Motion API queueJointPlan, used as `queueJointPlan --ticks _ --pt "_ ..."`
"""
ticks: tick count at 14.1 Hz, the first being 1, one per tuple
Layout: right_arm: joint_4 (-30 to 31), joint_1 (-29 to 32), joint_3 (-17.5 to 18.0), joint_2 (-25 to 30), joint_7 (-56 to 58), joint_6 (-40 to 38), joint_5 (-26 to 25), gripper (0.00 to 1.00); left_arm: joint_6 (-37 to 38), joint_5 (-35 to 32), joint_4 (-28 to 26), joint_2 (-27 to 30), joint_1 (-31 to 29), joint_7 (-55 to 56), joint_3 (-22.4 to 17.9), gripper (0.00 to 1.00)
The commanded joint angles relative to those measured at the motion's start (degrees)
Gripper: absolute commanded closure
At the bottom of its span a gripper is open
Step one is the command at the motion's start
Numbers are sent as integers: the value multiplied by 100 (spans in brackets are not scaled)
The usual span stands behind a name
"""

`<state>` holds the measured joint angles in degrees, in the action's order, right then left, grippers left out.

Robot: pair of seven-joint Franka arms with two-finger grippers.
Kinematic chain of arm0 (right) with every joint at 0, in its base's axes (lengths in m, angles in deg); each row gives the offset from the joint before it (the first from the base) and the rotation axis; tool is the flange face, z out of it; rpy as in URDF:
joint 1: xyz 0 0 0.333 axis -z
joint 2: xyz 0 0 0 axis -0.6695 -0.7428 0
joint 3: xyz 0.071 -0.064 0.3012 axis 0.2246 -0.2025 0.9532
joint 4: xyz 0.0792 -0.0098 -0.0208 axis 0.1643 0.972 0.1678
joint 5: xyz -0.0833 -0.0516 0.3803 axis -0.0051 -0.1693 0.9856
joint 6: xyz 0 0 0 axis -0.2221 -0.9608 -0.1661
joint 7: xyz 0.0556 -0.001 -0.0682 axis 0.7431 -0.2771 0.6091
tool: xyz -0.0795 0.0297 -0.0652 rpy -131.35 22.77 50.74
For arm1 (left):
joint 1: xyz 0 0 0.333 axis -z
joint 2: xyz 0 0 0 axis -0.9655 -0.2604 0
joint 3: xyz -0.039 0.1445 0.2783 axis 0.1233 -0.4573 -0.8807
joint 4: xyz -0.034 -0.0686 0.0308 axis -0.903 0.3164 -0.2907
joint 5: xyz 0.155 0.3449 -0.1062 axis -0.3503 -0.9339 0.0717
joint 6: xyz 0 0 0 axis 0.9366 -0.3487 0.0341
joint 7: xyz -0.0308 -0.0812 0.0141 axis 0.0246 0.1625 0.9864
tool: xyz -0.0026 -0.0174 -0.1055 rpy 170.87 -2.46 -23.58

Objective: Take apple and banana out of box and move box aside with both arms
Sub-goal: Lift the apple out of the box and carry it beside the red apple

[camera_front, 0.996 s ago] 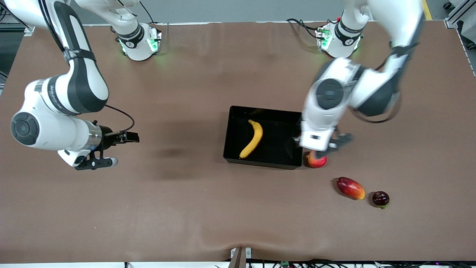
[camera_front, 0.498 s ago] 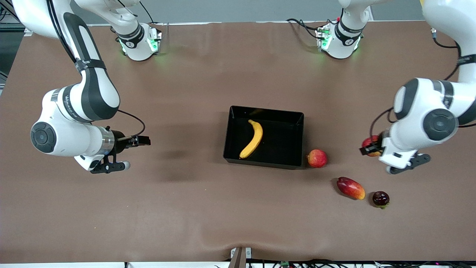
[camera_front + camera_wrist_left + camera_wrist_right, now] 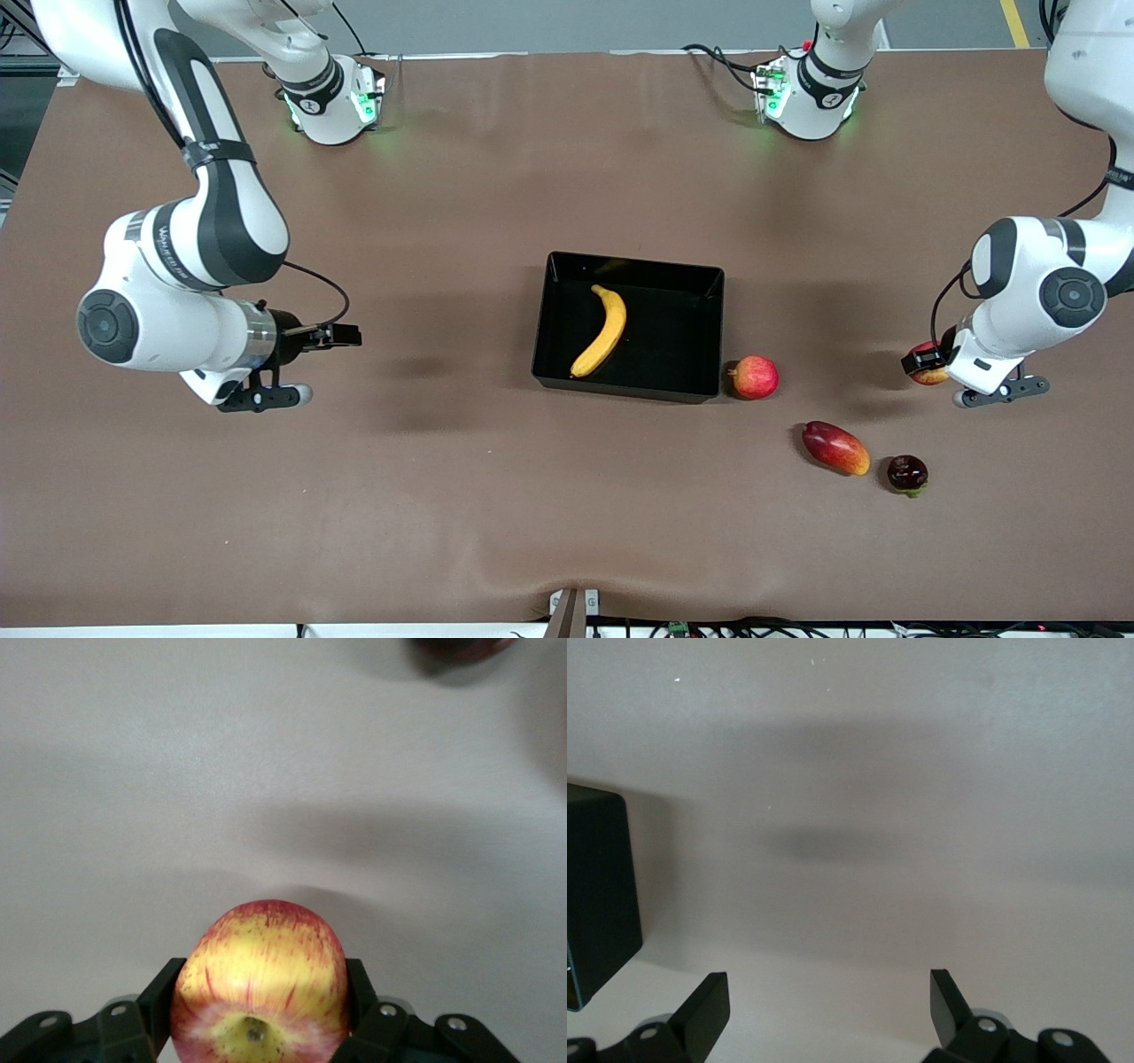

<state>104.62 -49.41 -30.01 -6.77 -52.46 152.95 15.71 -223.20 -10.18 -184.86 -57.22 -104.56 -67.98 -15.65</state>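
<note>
A: Left pincer (image 3: 927,365) is clamped on the apple (image 3: 260,981), over bare bench (image 3: 443,496) at its own end. Banana (image 3: 601,330)?

B: In the box (image 3: 700,301), long axis slanting toward us. We judge the right pincer (image 3: 306,363), apart and waiting, nearer.

Red-yellow streaked apple (image 3: 259,981), yellow banana (image 3: 601,330), black box (image 3: 682,385).

My left gripper (image 3: 261,1028) clamps the red, yellow-streaked apple (image 3: 260,983) above bare table. The curved yellow banana (image 3: 602,330) lies inside the glossy black box (image 3: 700,341), mid-table.
</note>
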Motion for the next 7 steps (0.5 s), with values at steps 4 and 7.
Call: queueJointPlan --ticks 4,7 --pt "-20 -158 -26 20 -336 -34 77 0 -211 -208 37 -191 -50 -72 99 0" --pt "-20 -158 -26 20 -353 -43 77 0 174 -129 28 274 -58 -19 493 0"
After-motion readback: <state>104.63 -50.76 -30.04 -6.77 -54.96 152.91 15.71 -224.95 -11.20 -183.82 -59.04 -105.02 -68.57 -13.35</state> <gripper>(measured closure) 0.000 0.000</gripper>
